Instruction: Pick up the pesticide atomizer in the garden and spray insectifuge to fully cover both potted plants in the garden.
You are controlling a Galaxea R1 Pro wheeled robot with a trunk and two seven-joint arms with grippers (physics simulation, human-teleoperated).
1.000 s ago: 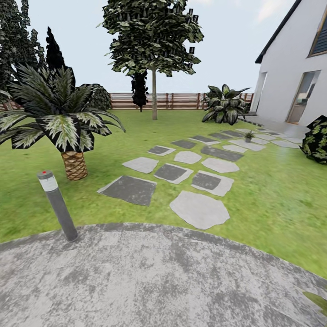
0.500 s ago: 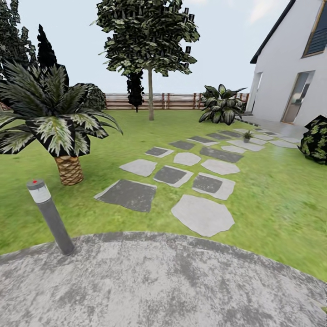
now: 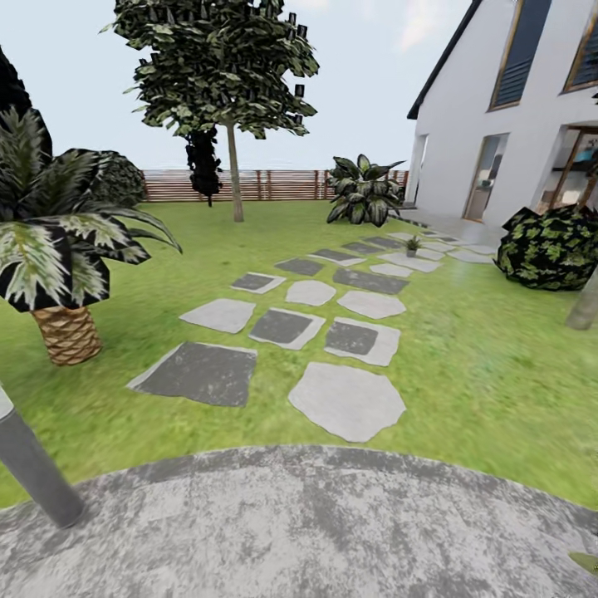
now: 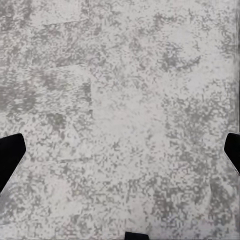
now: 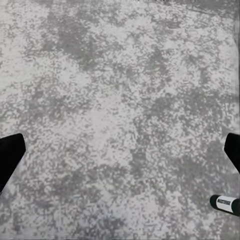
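Observation:
The garden lawn (image 3: 490, 357) spreads ahead, crossed by grey stepping stones (image 3: 345, 400). One small potted plant (image 3: 413, 246) stands far off on the stones near the house. A black-and-white cylinder, likely the pesticide atomizer, shows at the bottom right edge of the right wrist view. In the left wrist view my left gripper (image 4: 120, 155) is open, its dark fingertips (image 4: 10, 157) wide apart over the speckled grey patio. My right gripper (image 5: 120, 155) is open too, hanging over the same paving with nothing between its fingers.
The round grey patio (image 3: 316, 531) lies right below me. A grey bollard lamp (image 3: 33, 473) leans at its left edge, with a palm (image 3: 58, 249) behind. A tree (image 3: 232, 100), a striped-leaf shrub (image 3: 363, 191), a slat fence (image 3: 274, 184), a dark bush (image 3: 552, 249) and the white house (image 3: 507, 141) ring the lawn. A green leaf tip (image 3: 585, 561) pokes in at bottom right.
The head camera has turned right: palm, bollard and tree slid left in the picture, and more of the house and the dark bush came into view. Nothing in the garden itself moved.

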